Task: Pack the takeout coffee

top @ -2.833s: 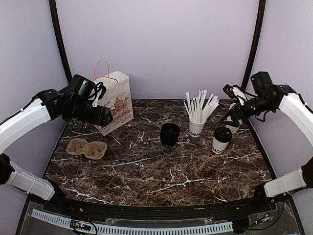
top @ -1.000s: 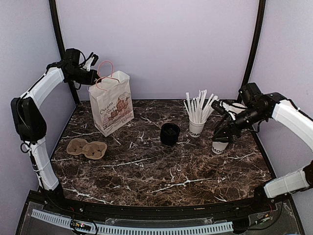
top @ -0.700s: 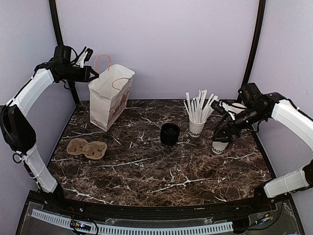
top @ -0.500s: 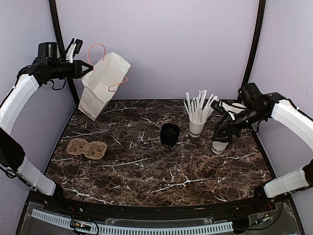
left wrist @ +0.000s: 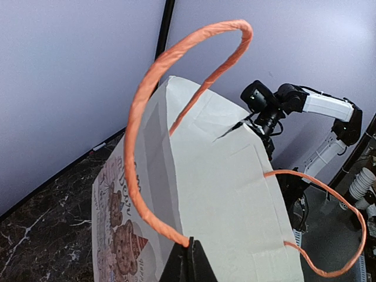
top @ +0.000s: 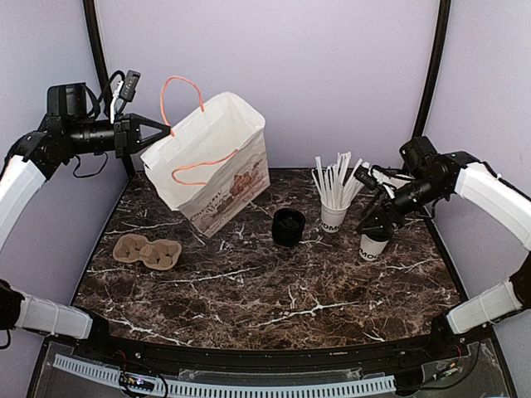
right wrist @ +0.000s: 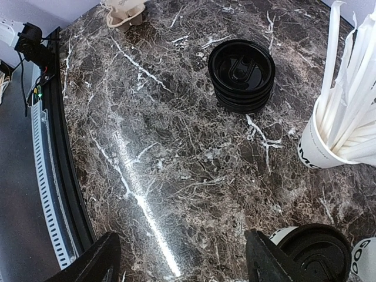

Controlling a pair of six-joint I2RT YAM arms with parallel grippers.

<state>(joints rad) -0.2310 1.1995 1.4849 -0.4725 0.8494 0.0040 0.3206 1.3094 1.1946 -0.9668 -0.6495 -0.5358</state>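
My left gripper (left wrist: 189, 259) is pinched shut on the paper bag (top: 217, 162), right where 1 orange handle (left wrist: 176, 88) meets the rim. That's why the bag hangs tilted, clear of the marble table (top: 249, 286). I'm prob. holding it up there so it can take the cup. The bag is creased white paper w/ a brown print on 1 side and 2 loops of twisted cord.

The takeout coffee (top: 375, 245) stands upright at the right rear, just beside the cup of white sticks (top: 333, 217). It's a white paper cup w/ a glossy black dome lid and dark lettering near the base. My right gripper (right wrist: 179, 261) hangs just above it, jaws apart, nothing btwn them. In the wrist view the lid sits outside 1 finger (right wrist: 264, 258), so I judge I need to shift over before closing. The stack of black lids (top: 288, 225) and the pulp carrier (top: 147, 250) lie well apart from both grippers.
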